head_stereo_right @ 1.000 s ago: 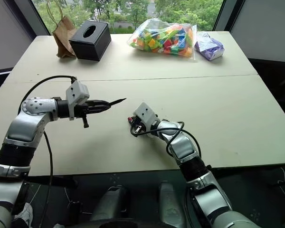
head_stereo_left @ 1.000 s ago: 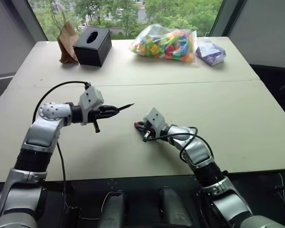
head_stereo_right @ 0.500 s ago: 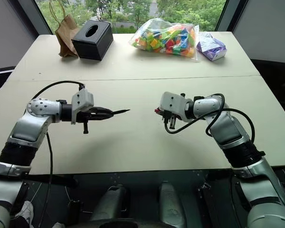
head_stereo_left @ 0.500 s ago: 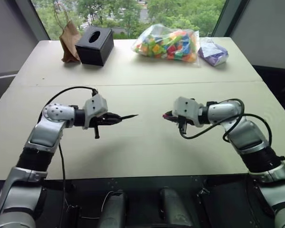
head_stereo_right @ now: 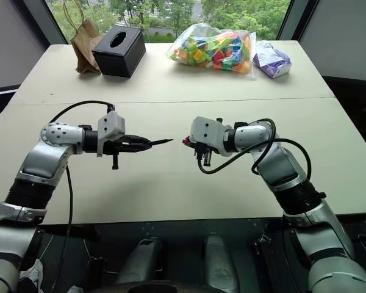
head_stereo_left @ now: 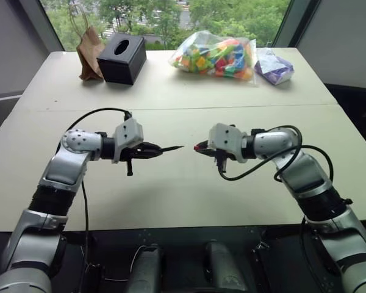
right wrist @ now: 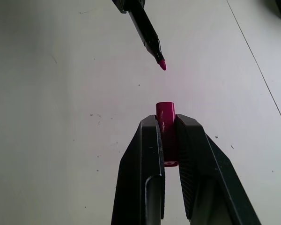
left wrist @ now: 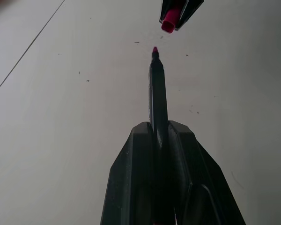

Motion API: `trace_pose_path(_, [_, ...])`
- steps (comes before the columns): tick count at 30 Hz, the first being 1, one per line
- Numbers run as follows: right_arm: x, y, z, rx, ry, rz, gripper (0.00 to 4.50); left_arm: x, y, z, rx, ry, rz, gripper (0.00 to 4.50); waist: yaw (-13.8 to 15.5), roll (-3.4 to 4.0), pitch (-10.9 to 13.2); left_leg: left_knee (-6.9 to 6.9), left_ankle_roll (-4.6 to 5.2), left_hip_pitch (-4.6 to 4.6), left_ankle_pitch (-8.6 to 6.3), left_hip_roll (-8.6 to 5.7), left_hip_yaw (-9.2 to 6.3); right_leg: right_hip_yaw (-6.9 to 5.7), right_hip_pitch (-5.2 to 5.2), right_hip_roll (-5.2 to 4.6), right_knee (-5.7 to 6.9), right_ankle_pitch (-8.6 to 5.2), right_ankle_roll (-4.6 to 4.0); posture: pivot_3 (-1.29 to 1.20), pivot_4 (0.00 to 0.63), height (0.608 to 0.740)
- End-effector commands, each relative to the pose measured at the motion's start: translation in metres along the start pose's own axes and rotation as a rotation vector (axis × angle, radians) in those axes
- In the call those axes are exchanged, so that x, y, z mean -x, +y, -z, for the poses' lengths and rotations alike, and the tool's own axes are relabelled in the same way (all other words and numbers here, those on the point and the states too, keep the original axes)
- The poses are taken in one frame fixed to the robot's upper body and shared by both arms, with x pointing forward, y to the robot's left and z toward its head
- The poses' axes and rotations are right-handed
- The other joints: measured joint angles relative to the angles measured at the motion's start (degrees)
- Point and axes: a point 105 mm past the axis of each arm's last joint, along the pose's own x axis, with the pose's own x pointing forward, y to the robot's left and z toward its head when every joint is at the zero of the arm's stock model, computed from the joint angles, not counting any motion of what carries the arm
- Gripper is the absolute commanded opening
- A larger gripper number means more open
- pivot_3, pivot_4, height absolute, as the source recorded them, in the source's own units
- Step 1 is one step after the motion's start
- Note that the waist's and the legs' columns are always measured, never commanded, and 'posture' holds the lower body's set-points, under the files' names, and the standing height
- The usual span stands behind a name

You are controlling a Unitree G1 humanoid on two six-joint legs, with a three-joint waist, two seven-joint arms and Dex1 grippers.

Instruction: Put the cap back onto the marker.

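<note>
My left gripper is shut on the marker, a thin dark pen held level above the table with its reddish tip pointing to the right. My right gripper is shut on the small red cap, whose end sticks out past the fingertips. Cap and marker tip face each other with a short gap between them. In the left wrist view the marker points at the cap, nearly in line. In the right wrist view the marker comes in slightly aslant.
Along the far side of the pale table stand a brown paper bag, a black tissue box, a clear bag of colourful blocks and a purple packet. A seam crosses the tabletop.
My right gripper has lifted off the table with the cap, rolled, and come in towards the marker's tip. The left gripper with the marker has stayed about where it was.
</note>
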Motion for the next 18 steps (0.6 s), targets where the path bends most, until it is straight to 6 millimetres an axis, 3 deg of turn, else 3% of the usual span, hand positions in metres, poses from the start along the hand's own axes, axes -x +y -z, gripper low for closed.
trace_pose_path(1, [-0.0001,-0.0028,-0.0138,0.047,-0.034,0.012,0.05,0.0001,0.0025,-0.0136,-0.043,-0.025,0.001,0.0,0.0,0.0,0.0,0.0,0.0,0.0,0.0,0.0,0.0,0.0,0.0,0.0,0.0,0.0,0.0,0.0,0.15,0.74])
trace_pose_path(18, [-0.0041,-0.0072,-0.0194,0.049,-0.056,0.019,0.05,-0.0017,0.0002,-0.0163,-0.05,-0.035,0.007,0.0,-0.01,0.0,0.0,0.0,0.0,0.0,0.0,0.0,-0.01,0.0,0.0,0.0,0.0,0.0,0.0,0.0,0.15,0.74])
